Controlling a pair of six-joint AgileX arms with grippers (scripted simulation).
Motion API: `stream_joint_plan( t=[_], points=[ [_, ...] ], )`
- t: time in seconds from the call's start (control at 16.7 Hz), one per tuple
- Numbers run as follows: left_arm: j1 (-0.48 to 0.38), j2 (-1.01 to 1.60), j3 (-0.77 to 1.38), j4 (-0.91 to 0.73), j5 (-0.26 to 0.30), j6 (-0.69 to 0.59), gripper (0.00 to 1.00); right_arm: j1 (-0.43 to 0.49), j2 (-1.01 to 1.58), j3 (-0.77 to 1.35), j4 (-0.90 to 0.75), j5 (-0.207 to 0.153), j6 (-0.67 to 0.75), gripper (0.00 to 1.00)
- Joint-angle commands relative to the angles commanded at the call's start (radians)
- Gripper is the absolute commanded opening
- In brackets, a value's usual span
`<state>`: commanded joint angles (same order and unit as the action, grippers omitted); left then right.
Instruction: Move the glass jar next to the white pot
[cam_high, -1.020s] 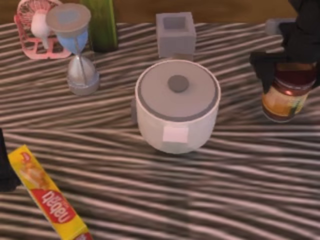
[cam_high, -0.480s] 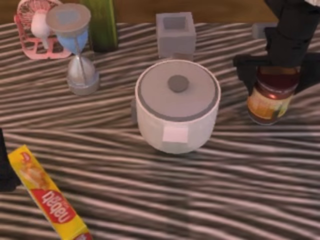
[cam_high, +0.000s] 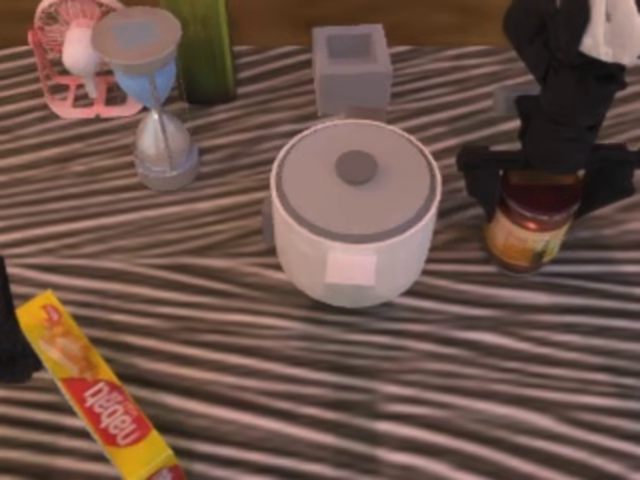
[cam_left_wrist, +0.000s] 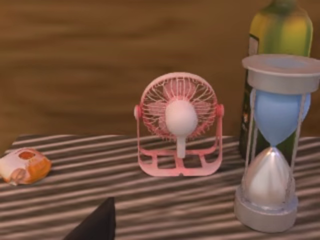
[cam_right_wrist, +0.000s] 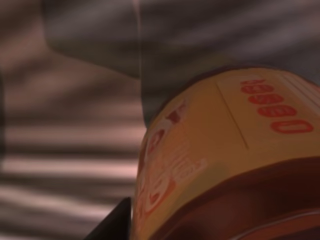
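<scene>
The glass jar (cam_high: 526, 228) is sitting clamped at its dark red lid between the two dark fingers of the right tool (cam_high: 545, 178), which is reaching down onto it from directly above. In the right wrist view the glass jar (cam_right_wrist: 227, 160) is filling most of the frame, its pale label with red print turned toward the camera. Whether the jar's base is touching the striped counter (cam_high: 400, 380) or hanging just above it cannot be told. The white pot (cam_high: 354, 212) is standing near the tool, on its left side, with a strip of counter showing between pot and jar. A grey square box (cam_high: 350, 68) is sitting beyond the pot, farther from the tool.

The left tool (cam_high: 12, 340) is waiting at the counter's left edge, well apart from the right tool; its fingers' state cannot be told. Just beside it a yellow packet (cam_high: 95, 395) is lying flat. An hourglass (cam_high: 150, 100), a green bottle (cam_high: 203, 45) and a pink fan (cam_high: 70, 60) are standing at the far left.
</scene>
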<state>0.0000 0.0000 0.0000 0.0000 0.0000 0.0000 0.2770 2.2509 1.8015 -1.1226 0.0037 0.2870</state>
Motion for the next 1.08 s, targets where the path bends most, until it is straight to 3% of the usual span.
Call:
stream_joint_plan(
  t=[0.12, 0.9, 1.08],
  points=[
    [0.0, 0.0, 0.0, 0.0, 0.0, 0.0, 1.0, 0.0, 0.0, 0.0, 0.0, 0.0, 0.0, 0.0],
    [0.0, 0.0, 0.0, 0.0, 0.0, 0.0, 1.0, 0.0, 0.0, 0.0, 0.0, 0.0, 0.0, 0.98],
    [0.0, 0.0, 0.0, 0.0, 0.0, 0.0, 1.0, 0.0, 0.0, 0.0, 0.0, 0.0, 0.0, 1.0]
  ],
)
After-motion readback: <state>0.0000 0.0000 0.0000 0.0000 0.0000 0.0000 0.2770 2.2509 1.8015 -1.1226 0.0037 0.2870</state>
